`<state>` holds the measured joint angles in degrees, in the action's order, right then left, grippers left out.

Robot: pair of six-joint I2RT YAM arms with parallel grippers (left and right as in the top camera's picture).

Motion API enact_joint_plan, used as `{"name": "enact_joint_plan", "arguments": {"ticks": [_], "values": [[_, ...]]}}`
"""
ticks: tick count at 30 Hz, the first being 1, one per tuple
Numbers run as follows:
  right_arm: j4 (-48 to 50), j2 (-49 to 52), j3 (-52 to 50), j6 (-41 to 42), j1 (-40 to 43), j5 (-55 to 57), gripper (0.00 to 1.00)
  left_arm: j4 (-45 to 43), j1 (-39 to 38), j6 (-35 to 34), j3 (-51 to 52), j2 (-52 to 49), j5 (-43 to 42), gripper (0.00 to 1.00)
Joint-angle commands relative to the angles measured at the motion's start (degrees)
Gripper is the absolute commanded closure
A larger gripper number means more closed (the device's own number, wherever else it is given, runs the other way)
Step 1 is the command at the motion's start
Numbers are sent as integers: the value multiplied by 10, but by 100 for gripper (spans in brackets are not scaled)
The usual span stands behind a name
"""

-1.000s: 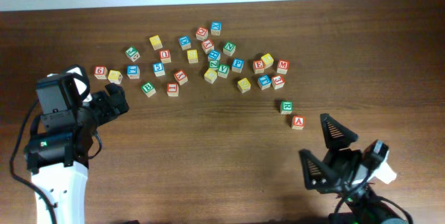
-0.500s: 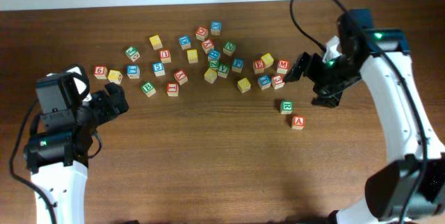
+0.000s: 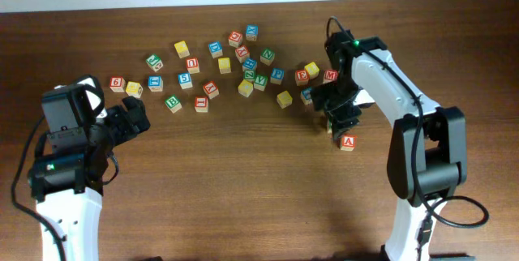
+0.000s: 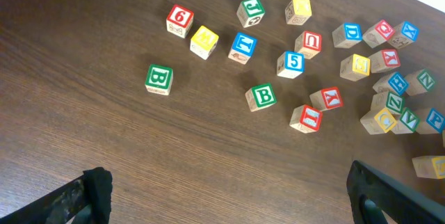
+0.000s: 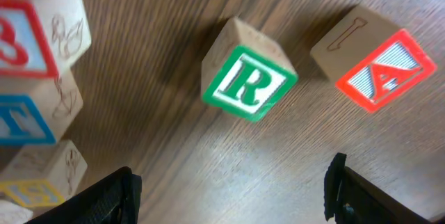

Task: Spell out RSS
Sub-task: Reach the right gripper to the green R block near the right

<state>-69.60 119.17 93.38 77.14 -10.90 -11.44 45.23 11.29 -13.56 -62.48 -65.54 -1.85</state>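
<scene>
A green R block (image 5: 248,78) lies on the wooden table beside a red A block (image 5: 379,60), which also shows in the overhead view (image 3: 347,142). My right gripper (image 5: 233,203) is open and empty, hovering just above the R block. In the overhead view the right gripper (image 3: 336,115) covers most of that block. A scatter of letter blocks (image 3: 243,66) lies across the far middle of the table. A blue block marked 5 or S (image 4: 290,63) is among them. My left gripper (image 4: 229,200) is open and empty at the left, also seen overhead (image 3: 134,119).
Two green B blocks (image 4: 158,78) (image 4: 262,97) and a red 6 block (image 4: 180,19) lie near the left gripper. Blue and red-lettered blocks (image 5: 28,78) crowd close to the left of the R block. Bare wood (image 3: 243,180) spans the near half of the table.
My right arm has swung from the front right corner to the back and then down over the R block. The left arm and the blocks have not moved.
</scene>
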Motion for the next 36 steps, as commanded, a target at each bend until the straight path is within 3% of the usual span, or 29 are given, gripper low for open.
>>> {"name": "enact_joint_plan", "arguments": {"ticks": [1, 9, 10, 12, 15, 19, 24, 28, 33, 36], "values": [[14, 6, -12, 40, 4, 45, 22, -1, 2, -8, -4, 1, 3, 1], [121, 6, -90, 68, 4, 44, 23, -1, 2, -8, -4, 1, 3, 1], [120, 6, -93, 74, 5, 62, 33, -1, 2, -8, -4, 1, 3, 1], [120, 6, -93, 60, 8, 87, 34, -1, 2, -7, -4, 1, 3, 1], [130, 6, -93, 47, 9, 90, 55, -1, 2, -7, -4, 1, 3, 1], [133, 6, -93, 21, 8, 77, 66, -1, 2, -7, -4, 1, 3, 1], [146, 5, -92, -168, 7, 44, 69, -1, 2, -8, -4, 1, 3, 1], [146, -9, -90, -275, -4, 0, 72, -1, 2, -7, -4, 1, 3, 1], [143, -28, -39, -328, -111, -3, 73, -1, 2, -8, -4, 1, 3, 1], [205, -28, -37, -312, -225, -4, 74, -1, 2, -8, -4, 1, 3, 1]]}}
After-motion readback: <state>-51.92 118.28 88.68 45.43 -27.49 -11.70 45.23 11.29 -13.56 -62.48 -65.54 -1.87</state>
